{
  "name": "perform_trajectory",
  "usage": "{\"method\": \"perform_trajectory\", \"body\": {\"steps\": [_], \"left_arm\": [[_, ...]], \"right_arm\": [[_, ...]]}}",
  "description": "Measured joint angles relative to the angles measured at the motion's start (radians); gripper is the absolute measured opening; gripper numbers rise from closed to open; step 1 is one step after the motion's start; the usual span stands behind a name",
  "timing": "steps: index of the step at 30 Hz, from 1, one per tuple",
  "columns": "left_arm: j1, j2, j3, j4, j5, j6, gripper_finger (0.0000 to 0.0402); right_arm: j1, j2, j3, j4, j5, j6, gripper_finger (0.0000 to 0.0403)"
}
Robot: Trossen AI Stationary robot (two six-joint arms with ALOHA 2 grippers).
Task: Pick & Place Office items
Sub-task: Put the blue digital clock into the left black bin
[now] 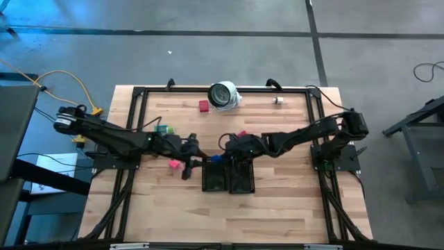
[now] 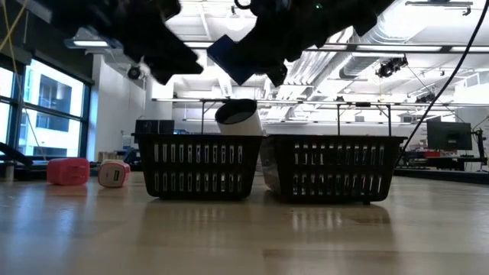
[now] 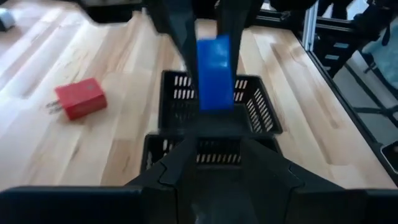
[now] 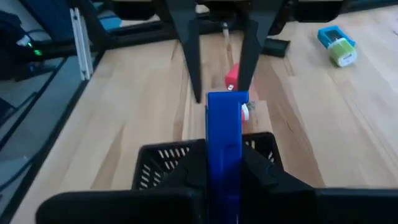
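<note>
One blue piece [image 4: 224,149] between right hand [image 4: 225,163] fingers

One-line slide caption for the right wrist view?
Right hand shut on a blue piece above a black mesh tray, facing the left hand.

white piece [image 1: 277,101] too small to identify, tray [image 2: 200,166] contents hidden

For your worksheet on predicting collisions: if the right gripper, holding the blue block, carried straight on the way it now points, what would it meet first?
Probably the left gripper, which faces the right gripper just beyond the blue rectangular block, above the black mesh tray. Depth between them is unclear.
</note>
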Motion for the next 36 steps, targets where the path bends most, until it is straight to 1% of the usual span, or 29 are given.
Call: {"method": "perform_trajectory", "body": {"steps": [2, 4, 8, 12, 31, 33, 36], "left_arm": [[-0.006, 0.029, 0.034, -0.033, -0.012, 0.008, 0.0122], [-0.013, 0.059, 0.066, -0.03, -0.024, 0.02, 0.0122], [-0.035, 0.073, 0.097, -0.025, -0.029, 0.058, 0.0122], [-0.054, 0.062, 0.105, -0.024, -0.075, 0.076, 0.0122], [-0.034, 0.06, 0.11, -0.008, -0.075, 0.059, 0.0122], [-0.033, 0.062, 0.109, -0.008, -0.075, 0.055, 0.0117], [-0.033, 0.07, 0.109, -0.016, -0.07, 0.049, 0.01]], "right_arm": [[0.013, 0.0, 0.0, 0.011, 0.019, 0.006, 0.0032], [0.025, 0.0, 0.0, 0.006, 0.042, 0.013, 0.0032], [0.041, 0.0, 0.0, -0.003, 0.051, 0.013, 0.0032], [0.046, 0.0, 0.0, -0.023, 0.053, 0.012, 0.0032], [0.045, 0.0, 0.0, -0.002, 0.05, -0.014, 0.0033], [0.045, 0.0, 0.0, -0.001, 0.049, -0.014, 0.0033], [0.044, 0.0, 0.0, -0.002, 0.05, -0.017, 0.0033]]}}
